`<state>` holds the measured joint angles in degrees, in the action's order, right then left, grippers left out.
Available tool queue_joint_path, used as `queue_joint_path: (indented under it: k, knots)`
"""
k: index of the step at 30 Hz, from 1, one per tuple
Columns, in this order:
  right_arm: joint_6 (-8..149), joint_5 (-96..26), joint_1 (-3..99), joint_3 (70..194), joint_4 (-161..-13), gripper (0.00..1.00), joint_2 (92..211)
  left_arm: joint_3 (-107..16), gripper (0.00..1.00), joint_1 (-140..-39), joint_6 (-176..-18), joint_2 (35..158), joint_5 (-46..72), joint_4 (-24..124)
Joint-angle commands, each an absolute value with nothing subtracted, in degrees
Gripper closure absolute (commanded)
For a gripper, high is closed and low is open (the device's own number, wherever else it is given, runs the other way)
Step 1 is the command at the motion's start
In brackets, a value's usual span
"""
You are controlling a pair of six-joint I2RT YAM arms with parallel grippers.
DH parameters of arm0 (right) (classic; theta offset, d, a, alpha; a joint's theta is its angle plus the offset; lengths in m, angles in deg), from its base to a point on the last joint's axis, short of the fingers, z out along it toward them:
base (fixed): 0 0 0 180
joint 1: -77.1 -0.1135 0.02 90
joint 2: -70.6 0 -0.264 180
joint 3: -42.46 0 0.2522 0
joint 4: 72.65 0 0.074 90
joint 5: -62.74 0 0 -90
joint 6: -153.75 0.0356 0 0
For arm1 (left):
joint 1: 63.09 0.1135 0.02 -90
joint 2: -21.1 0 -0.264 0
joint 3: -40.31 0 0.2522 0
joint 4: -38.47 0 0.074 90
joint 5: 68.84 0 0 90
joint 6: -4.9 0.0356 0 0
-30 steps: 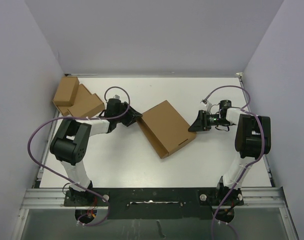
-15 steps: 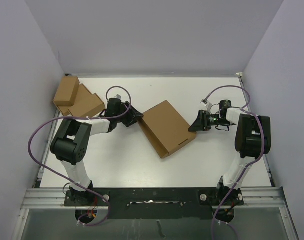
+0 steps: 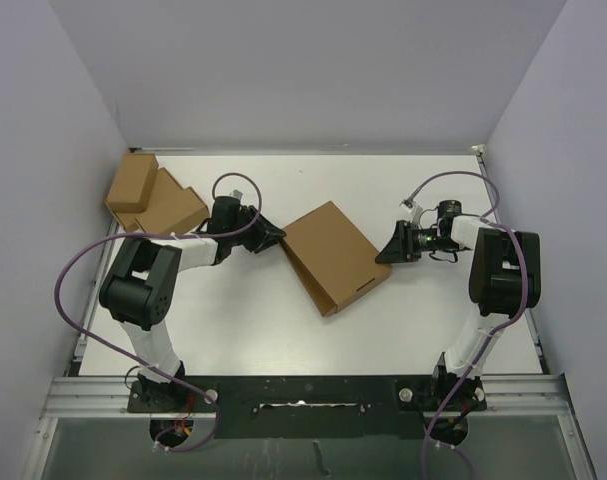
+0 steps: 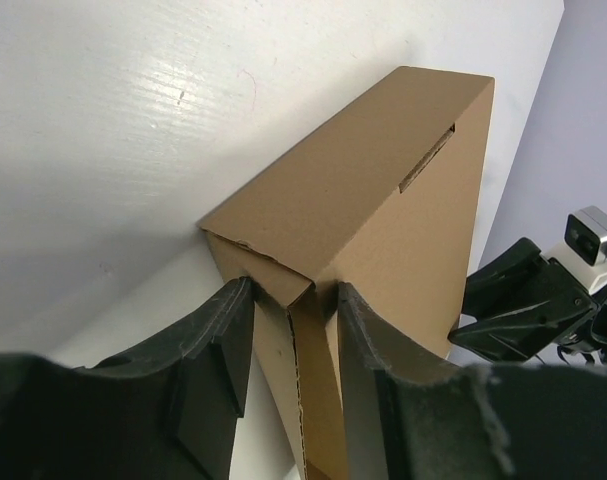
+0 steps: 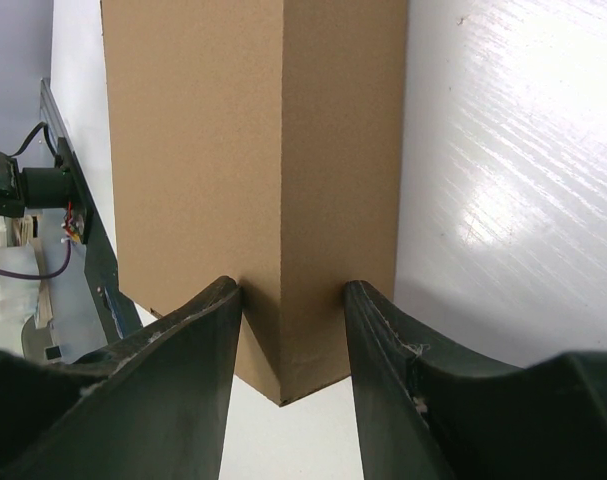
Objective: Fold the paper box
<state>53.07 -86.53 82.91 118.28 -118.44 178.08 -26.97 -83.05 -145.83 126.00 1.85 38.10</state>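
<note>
The paper box (image 3: pixel 333 255), a shallow brown cardboard mailer, lies folded and turned diagonally in the middle of the white table. My left gripper (image 3: pixel 275 236) is at its left corner. In the left wrist view both fingers press the cardboard at that corner (image 4: pixel 291 300), where a side flap edge shows between them; the paper box (image 4: pixel 383 190) runs away from the camera. My right gripper (image 3: pixel 386 250) holds the opposite right corner. In the right wrist view its jaws (image 5: pixel 293 295) touch both faces of the paper box (image 5: pixel 243 150).
Two smaller brown boxes (image 3: pixel 133 185) (image 3: pixel 173 210) sit against the left wall at the back left. White walls close in the table on three sides. A metal rail (image 3: pixel 303 390) with the arm bases runs along the near edge.
My left gripper has narrowed its jaws onto the box's left corner and nudged slightly toward it. The right gripper and the box have stayed in place.
</note>
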Motion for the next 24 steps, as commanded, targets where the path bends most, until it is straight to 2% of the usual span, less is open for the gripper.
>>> queue_joint_path:
  k: [1, 7, 11, 13, 20, 22, 24]
  knots:
    - [50.74, -82.02, 82.01, 118.89, -118.56, 0.57, 179.41, -28.10, 0.78, -82.99, -143.82, 126.27, 0.18, 38.77]
    - [50.72, -82.02, 82.03, 118.89, -118.58, 0.57, 179.45, -27.69, 0.88, -82.87, -143.37, 126.09, -0.28, 37.89]
    - [50.66, -82.02, 82.00, 118.97, -118.58, 0.57, 179.42, -26.46, 0.87, -82.66, -142.07, 125.15, -1.96, 34.65]
    - [50.66, -82.04, 82.10, 118.98, -118.62, 0.57, 179.45, -25.25, 0.77, -82.31, -142.18, 124.55, -2.92, 32.76]
    - [50.66, -82.18, 82.14, 118.98, -118.66, 0.57, 179.43, -17.83, 0.21, -81.98, -141.07, 117.89, -1.95, 28.60]
    - [50.66, -82.19, 82.11, 118.99, -118.66, 0.57, 179.47, -15.29, 0.11, -81.98, -140.66, 115.31, -1.39, 28.05]
    - [50.66, -82.18, 82.11, 118.98, -118.73, 0.57, 179.42, -13.29, 0.07, -81.98, -139.76, 111.87, -0.86, 28.29]
